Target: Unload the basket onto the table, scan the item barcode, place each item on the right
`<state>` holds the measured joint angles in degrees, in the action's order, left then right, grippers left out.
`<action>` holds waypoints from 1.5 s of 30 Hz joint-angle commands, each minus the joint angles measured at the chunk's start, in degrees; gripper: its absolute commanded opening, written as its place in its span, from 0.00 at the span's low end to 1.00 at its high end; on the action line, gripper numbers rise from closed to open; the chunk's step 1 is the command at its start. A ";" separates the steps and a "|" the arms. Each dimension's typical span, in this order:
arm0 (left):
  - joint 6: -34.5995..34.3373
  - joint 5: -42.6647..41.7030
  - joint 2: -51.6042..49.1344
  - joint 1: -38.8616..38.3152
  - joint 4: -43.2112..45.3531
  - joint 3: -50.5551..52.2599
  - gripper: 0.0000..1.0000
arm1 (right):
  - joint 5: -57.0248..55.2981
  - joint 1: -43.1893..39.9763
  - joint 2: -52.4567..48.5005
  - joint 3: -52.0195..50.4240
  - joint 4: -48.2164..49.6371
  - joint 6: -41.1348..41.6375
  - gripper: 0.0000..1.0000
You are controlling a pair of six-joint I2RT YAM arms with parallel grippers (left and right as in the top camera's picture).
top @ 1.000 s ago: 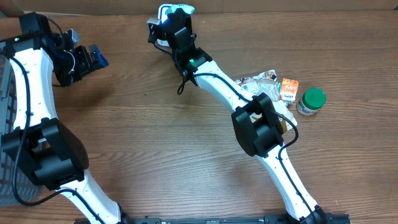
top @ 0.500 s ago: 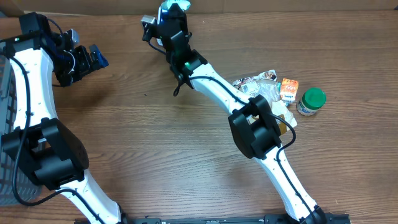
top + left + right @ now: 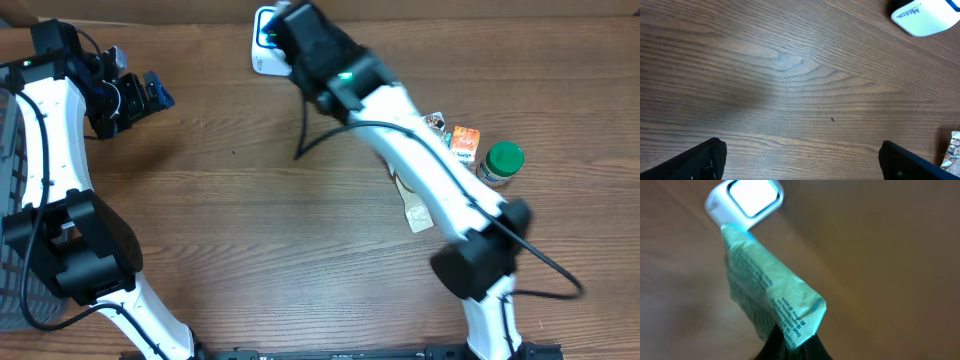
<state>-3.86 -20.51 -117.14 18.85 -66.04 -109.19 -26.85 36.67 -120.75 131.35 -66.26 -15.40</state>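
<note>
Two risks stood out. The right gripper (image 3: 795, 347) was clamped shut on one end of a green packet (image 3: 767, 300), which reached toward the white scanner (image 3: 745, 200) at the far edge of the tabletop (image 3: 300, 250). How near the packet's free end was to the scanner's lit window, I could not tell. Held by one end only, the thin packet looked floppy and creased, so it could sag, twist or slip from the grip. Its barcode might then face away from the window, or sit too close and too folded to read; no barcode could be made out in the blurred wrist view. A push too far in could also shove the scanner, which looked light, along the far edge or off it. The left gripper (image 3: 140, 100) hung wide open and empty near the far left corner, well apart from the packet, so it offered no support. The jar (image 3: 500, 162) and orange pouch (image 3: 465, 143) near the right edge lay just beside the right arm (image 3: 420, 150), which might sweep them aside on a swing back
</note>
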 commanded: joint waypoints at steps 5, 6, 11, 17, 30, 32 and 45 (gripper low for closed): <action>0.90 0.17 0.26 -0.22 0.07 -0.81 1.00 | 18.45 -11.89 1.05 -4.11 -25.40 31.93 0.04; 0.90 0.17 0.26 -0.22 0.07 -0.81 1.00 | 18.43 -13.40 1.05 -6.25 -26.29 31.91 0.04; 0.90 0.15 0.26 -0.46 0.07 -0.79 1.00 | 17.92 -21.09 1.05 -20.20 -26.23 31.95 0.04; 0.90 0.15 0.26 -0.46 0.07 -0.81 1.00 | 17.73 -28.33 1.29 -22.77 -21.14 31.93 0.64; 0.90 0.15 0.26 -0.50 0.04 -0.81 1.00 | 24.28 -21.44 29.24 -21.62 -20.87 31.71 1.00; 0.90 0.17 0.26 -0.50 0.07 -0.81 1.00 | 28.83 -18.84 34.45 -21.62 -21.20 31.74 1.00; 0.90 0.15 0.26 -0.50 0.07 -0.81 1.00 | 29.38 -13.16 53.96 -21.66 -20.92 32.15 1.00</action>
<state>-3.86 -20.51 -117.14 18.74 -66.04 -109.19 7.49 23.35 -69.69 109.16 -89.30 16.47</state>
